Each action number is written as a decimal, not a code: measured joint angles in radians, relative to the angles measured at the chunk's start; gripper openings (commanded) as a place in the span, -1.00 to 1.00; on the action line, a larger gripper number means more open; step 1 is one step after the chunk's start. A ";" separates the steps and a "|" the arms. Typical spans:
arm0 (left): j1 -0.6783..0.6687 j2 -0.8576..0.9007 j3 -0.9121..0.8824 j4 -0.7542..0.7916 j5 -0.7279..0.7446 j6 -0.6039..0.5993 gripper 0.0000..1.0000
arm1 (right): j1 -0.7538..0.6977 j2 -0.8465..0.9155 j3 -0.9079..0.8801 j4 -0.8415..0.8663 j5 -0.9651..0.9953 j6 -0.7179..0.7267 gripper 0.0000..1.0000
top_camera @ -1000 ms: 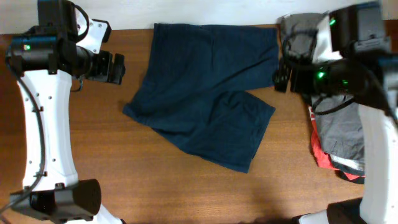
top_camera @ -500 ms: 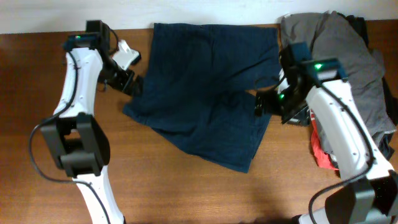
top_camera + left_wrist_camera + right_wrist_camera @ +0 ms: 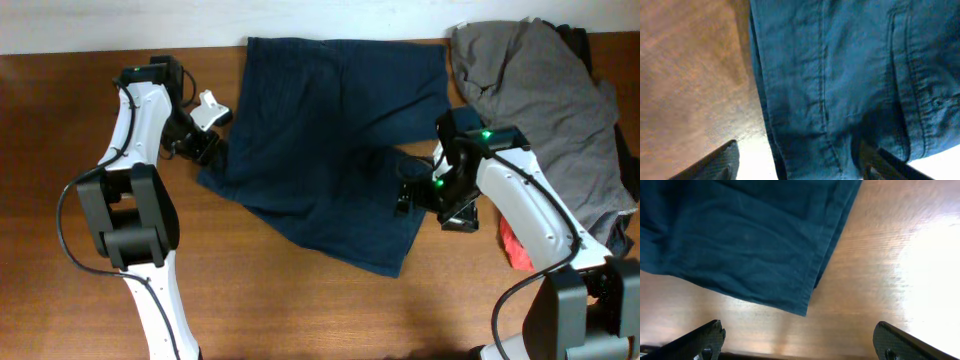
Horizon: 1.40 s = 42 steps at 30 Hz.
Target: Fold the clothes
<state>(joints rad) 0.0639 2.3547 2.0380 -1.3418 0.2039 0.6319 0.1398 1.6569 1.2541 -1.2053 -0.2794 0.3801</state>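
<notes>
Overhead: the dark navy shorts [image 3: 330, 150] lie spread flat on the wooden counter [image 3: 300, 310], between the two arms. The left claw [image 3: 208, 148] sits at the shorts' edge on its own side, low over the cloth. The right claw [image 3: 403, 193] is over the opposite edge, above the lower leg of the shorts. Behind the right claw, at the counter's end, a crumpled grey garment [image 3: 540, 100] is heaped, with a red item [image 3: 513, 245] showing just beside it.

Left wrist: the claw's fingers [image 3: 715, 162] stand well apart at the bottom of the view. One is over bare counter and the other over blue cloth, so the shorts' stitched side edge runs up between them and away ahead of the claw. Seams and a folded band cross the fabric ahead. Nothing is pinched.

Right wrist: the claw's two fingers [image 3: 700, 340] are spread wide, with bare wood between them. A hemmed corner of the shorts lies just ahead of the claw, about midway between the two fingers, and the cloth stretches away from there. It is flat and not gripped.
</notes>
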 measured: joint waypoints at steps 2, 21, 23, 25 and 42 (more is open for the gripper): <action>0.005 0.006 0.000 -0.029 0.005 0.000 -0.34 | 0.000 0.000 -0.014 -0.002 -0.007 0.007 1.00; -0.004 0.008 -0.069 -0.062 0.072 -0.039 -0.98 | 0.012 0.000 -0.017 -0.037 -0.063 0.040 0.99; -0.004 0.008 -0.070 -0.051 0.067 -0.065 -0.98 | 0.033 0.000 -0.016 -0.038 -0.065 0.048 0.99; -0.004 0.008 -0.071 -0.034 0.051 -0.119 -0.98 | 0.061 0.000 -0.016 -0.036 -0.065 0.067 0.99; -0.004 0.008 -0.071 0.006 0.016 -0.436 -0.98 | 0.117 -0.001 -0.272 0.393 0.027 0.259 0.45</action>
<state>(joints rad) 0.0601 2.3623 1.9667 -1.3361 0.2199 0.1955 0.2569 1.6558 0.9825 -0.8124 -0.2520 0.6392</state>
